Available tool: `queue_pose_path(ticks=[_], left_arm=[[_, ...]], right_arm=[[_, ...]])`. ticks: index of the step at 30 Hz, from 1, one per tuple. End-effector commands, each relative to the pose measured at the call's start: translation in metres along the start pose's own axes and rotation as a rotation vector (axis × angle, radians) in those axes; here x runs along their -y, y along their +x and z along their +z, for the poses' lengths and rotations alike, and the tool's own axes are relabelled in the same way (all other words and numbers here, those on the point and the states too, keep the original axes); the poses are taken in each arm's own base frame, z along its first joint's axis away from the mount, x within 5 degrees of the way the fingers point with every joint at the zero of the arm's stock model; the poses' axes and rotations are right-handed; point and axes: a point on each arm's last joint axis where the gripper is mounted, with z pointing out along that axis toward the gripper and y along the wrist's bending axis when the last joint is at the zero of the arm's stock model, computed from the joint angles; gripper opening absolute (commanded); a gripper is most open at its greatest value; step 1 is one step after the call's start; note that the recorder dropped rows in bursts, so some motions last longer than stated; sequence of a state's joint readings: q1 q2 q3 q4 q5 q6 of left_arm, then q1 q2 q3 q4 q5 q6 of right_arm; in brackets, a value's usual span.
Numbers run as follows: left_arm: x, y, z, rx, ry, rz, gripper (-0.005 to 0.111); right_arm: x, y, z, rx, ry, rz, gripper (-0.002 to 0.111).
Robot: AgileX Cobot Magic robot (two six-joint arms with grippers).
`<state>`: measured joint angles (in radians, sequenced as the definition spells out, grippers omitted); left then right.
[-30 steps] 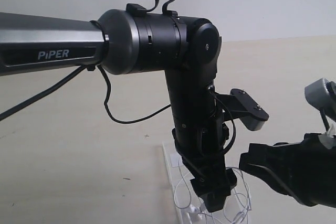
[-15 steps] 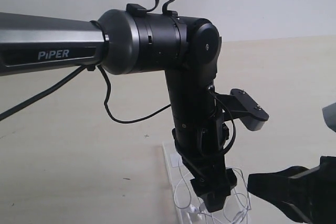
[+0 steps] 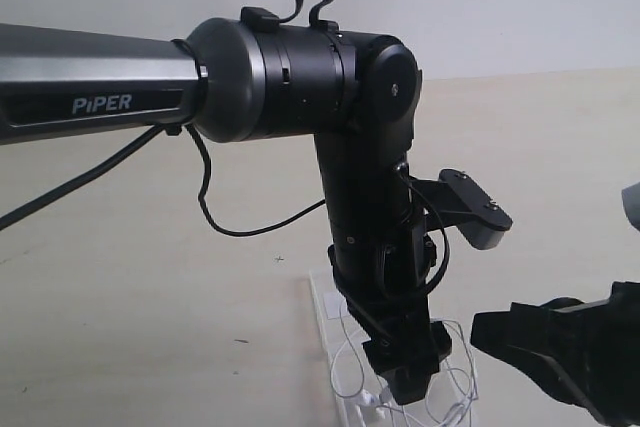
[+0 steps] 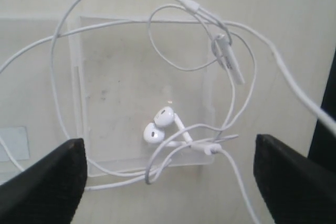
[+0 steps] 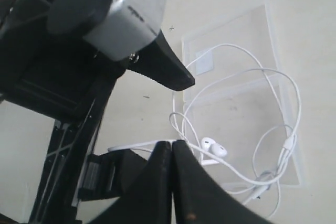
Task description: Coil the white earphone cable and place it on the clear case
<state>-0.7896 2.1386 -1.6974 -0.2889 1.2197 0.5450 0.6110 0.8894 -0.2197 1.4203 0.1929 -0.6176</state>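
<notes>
The white earphone cable (image 4: 55,77) lies in loose loops over the clear case (image 4: 131,77), its two earbuds (image 4: 160,124) together near one edge and the inline remote (image 4: 228,59) across from them. My left gripper (image 4: 168,148) hangs open just above the loops, one finger to each side, touching nothing. It also shows low in the exterior view, left gripper (image 3: 405,387) over cable (image 3: 345,377). My right gripper (image 5: 172,142) is shut, with nothing between its tips; the cable lies below it.
A white square sticker (image 5: 206,60) marks the case's other half (image 5: 236,30). The left arm's forearm and elbow (image 3: 290,77), with a black robot cable (image 3: 215,217), fill much of the exterior view. The right gripper (image 3: 480,332) is close beside the left one. Beige tabletop (image 3: 150,327) surrounds the case.
My right gripper has dropped lower and drawn back toward the right edge of the exterior view, then edged slightly up. The left arm and the cable loops have not moved.
</notes>
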Motion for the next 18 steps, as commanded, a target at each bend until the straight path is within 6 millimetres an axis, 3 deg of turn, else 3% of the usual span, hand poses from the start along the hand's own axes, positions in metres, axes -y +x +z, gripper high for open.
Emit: queue_pose_path(ticks=[1,12,18], left_arm=[[0.001,-0.001,-0.005,0.016,0.002,0.000,0.082],[0.001,-0.001,-0.005,0.017,0.004,0.000,0.082],[0.001,-0.001,-0.005,0.017,0.004,0.000,0.082]], right_arm=[[-0.001,-0.005,0.009,-0.021,0.025,-0.012,0.000],[-0.007,-0.012,0.026,-0.043,0.020,0.010,0.000],[-0.012,-0.017,0.030,-0.044,0.008,-0.062,0.000]])
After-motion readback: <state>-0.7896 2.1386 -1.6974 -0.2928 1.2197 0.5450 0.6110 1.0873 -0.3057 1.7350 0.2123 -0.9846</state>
